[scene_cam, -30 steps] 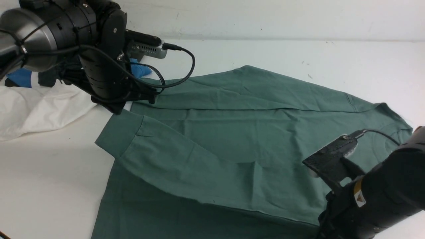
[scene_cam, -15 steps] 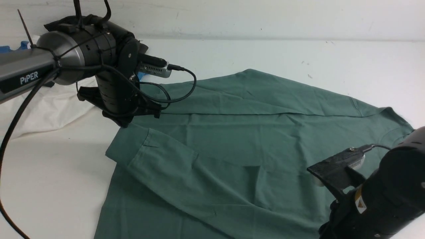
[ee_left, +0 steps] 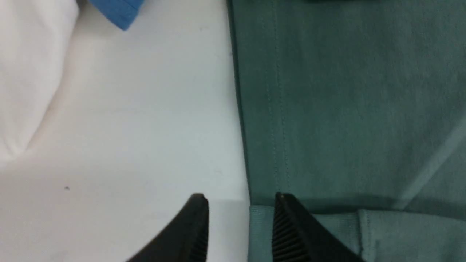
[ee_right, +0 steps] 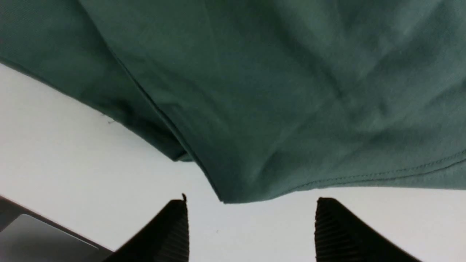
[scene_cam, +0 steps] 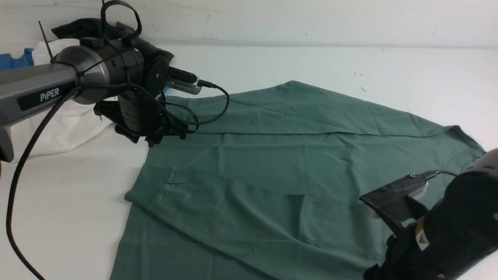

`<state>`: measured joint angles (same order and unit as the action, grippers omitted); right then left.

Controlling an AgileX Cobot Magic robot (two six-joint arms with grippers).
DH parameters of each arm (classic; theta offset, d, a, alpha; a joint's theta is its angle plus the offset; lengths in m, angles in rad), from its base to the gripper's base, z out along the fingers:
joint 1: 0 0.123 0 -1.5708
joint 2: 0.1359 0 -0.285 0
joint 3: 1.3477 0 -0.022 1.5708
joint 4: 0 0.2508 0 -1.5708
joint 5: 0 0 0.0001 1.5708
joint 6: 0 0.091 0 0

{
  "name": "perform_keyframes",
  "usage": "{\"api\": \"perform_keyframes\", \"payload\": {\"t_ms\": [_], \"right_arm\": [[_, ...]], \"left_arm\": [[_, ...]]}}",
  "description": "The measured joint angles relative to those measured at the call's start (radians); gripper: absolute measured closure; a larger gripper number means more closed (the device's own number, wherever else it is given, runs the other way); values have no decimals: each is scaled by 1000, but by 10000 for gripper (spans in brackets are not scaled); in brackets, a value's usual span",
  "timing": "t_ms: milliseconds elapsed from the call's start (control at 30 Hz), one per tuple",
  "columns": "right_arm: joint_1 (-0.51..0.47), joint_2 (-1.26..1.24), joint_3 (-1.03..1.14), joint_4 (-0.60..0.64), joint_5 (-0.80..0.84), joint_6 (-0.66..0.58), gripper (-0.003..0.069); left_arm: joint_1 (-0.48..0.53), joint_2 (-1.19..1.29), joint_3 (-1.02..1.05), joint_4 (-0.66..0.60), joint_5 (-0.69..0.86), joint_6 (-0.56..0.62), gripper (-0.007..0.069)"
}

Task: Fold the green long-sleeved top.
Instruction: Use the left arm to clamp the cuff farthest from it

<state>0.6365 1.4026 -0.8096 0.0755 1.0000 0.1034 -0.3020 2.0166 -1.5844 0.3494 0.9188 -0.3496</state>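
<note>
Green top (scene_cam: 291,155): you have it spread on the white table (scene_cam: 58,217), filling the middle and right of the front view, neckline toward your right arm.
Sleeve (scene_cam: 218,202): a second ago its end was lifted off the cloth under your left arm. Now it lies flat, slanting across the body panel.
Cuff (scene_cam: 149,186): let go and settled at the top's left edge, where a moment back it stood raised and curled.
Meaning for the fold: this sleeve-in step looks finished. The far sleeve seems already turned in along a long crease, so the body fold is probably next.
Left gripper (ee_left: 240,222): jaws have come part way apart and pinch nothing. One finger sits over bare table and the other over the cuff, whose edge shows in the gap below. The pads are clear above the cloth, not touching it.
Right gripper (ee_right: 251,225): jaws have spread wide and are empty. A folded corner of the top lies just ahead of the gap, not between the fingers, with table beneath.
Neighbours: white garment (scene_cam: 58,132) and blue garment (ee_left: 116,9) lie off the left edge, apart from the top. Keep them out of your next grasp.
</note>
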Motion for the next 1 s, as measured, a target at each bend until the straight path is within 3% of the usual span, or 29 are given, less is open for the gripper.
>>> {"api": "perform_keyframes", "payload": {"t_ms": [100, 267, 500, 1000], "right_arm": [[1, 0, 0, 0, -10, 0, 226], [1, 0, 0, 2, -54, 0, 226], [1, 0, 0, 22, -55, -1, 226], [1, 0, 0, 27, -78, -2, 226]], "left_arm": [[7, 1, -41, -15, 2, -6, 373], [72, 78, -253, -175, 3, 1, 396], [158, 287, -494, -371, 28, 122, 397], [177, 436, -562, -376, -2, 153, 352]]}}
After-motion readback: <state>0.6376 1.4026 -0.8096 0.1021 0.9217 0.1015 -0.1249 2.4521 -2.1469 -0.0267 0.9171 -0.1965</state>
